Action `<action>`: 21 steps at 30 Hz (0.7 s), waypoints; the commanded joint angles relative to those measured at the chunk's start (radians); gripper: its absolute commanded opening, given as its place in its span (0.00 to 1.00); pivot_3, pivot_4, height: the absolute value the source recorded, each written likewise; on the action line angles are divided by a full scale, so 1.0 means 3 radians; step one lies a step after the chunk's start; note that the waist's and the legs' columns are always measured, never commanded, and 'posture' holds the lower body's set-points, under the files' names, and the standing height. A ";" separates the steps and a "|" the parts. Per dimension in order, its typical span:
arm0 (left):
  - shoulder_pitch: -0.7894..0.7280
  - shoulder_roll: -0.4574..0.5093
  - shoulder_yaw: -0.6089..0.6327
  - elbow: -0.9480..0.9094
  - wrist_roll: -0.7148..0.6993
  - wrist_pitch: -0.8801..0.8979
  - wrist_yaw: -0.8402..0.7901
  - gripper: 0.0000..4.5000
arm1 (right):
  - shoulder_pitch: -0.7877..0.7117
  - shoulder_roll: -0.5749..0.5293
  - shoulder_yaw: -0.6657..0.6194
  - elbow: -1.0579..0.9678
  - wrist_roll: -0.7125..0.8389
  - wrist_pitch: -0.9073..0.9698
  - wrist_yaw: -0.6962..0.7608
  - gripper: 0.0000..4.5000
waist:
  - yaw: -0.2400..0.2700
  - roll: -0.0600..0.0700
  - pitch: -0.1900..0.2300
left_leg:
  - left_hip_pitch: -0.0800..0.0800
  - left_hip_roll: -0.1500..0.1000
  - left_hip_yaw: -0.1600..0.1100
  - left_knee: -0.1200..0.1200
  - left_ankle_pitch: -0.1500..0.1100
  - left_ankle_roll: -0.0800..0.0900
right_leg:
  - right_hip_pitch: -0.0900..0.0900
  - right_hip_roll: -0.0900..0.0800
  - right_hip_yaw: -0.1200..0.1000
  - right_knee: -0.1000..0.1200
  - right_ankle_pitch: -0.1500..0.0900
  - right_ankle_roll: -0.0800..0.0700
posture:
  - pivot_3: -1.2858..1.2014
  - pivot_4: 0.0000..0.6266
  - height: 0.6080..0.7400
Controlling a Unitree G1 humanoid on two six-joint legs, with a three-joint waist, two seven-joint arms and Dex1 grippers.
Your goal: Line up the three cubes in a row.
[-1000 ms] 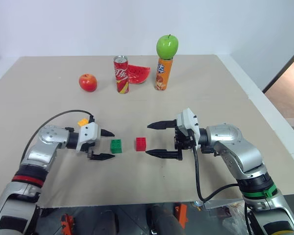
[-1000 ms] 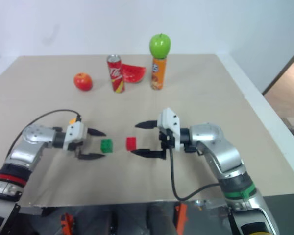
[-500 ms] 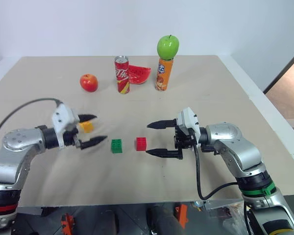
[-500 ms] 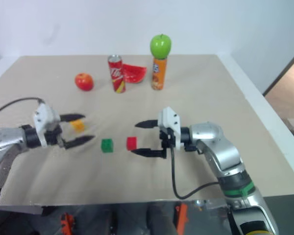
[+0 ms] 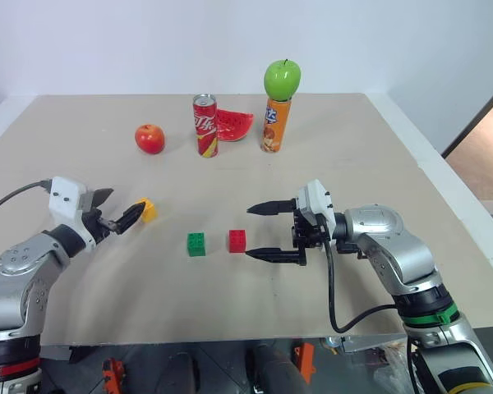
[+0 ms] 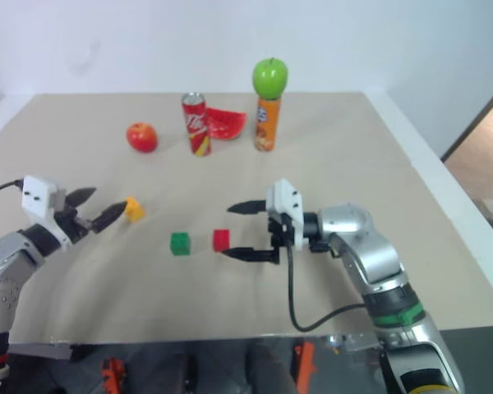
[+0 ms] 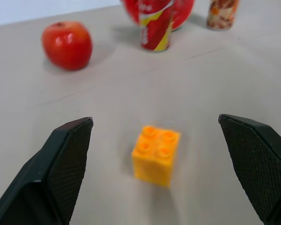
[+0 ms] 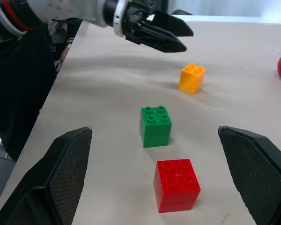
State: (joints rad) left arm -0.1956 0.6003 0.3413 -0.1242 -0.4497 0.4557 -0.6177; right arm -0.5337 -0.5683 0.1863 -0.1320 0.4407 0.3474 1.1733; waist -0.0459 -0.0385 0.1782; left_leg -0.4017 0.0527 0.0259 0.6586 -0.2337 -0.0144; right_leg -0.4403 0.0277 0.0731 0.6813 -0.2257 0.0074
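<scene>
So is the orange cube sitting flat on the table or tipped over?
Upright: the orange cube rests on the table with its studs facing up, untouched.

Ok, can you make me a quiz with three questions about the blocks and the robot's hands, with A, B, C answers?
1. Which block sits apart from the other two?
A red
B green
C yellow block

2. What is balanced on the orange bottle?
A green apple
B red apple
C can

3. The right hand is:
A holding the red block
B open, holding nothing
C shut

Answers:
1 C, the green block and red block sit side by side, the yellow one lies off by the left hand.
2 A, it sits on the cap.
3 B, its fingers are spread beside the red block.
</scene>
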 commanded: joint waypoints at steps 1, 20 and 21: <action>-0.0147 0.0080 -0.0057 0.0208 0.0074 -0.0210 -0.0142 0.99 | -0.0059 -0.0007 -0.0058 -0.0057 -0.0005 -0.0053 0.0015 1.00 | 0.0000 0.0000 0.0000 | 0.0000 0.0000 0.0000 0.0000 0.0000 0.0000 | 0.0000 0.0000 0.0000 0.0000 0.0000 0.0000 | 0.52 0.24 1.00; -0.0900 0.0253 -0.0642 0.1718 0.0550 -0.0914 -0.0990 0.99 | -0.0014 0.0186 -0.0399 -0.0276 0.0547 0.0527 -0.0361 1.00 | 0.0000 0.0000 0.0000 | -0.0004 -0.0001 0.0001 -0.0001 0.0000 0.0000 | -0.0001 -0.0001 0.0000 -0.0001 0.0000 -0.0001 | 0.52 0.24 1.00; -0.0929 0.0246 -0.0651 0.1771 0.0570 -0.0945 -0.1005 0.99 | -0.0012 0.0179 -0.0396 -0.0280 0.0544 0.0522 -0.0364 1.00 | 0.0000 0.0000 0.0000 | -0.0004 -0.0001 0.0000 -0.0001 0.0000 0.0000 | -0.0001 -0.0001 0.0000 -0.0001 0.0000 -0.0001 | 0.52 0.24 1.00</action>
State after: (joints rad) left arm -0.4529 0.6600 0.1461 0.3994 -0.2857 0.2010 -0.9086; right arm -0.5262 -0.5151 0.0979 -0.1718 0.5835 0.5057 1.0660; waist -0.0460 -0.0385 0.1782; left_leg -0.4030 0.0525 0.0259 0.6583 -0.2337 -0.0144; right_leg -0.4407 0.0275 0.0730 0.6810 -0.2258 0.0072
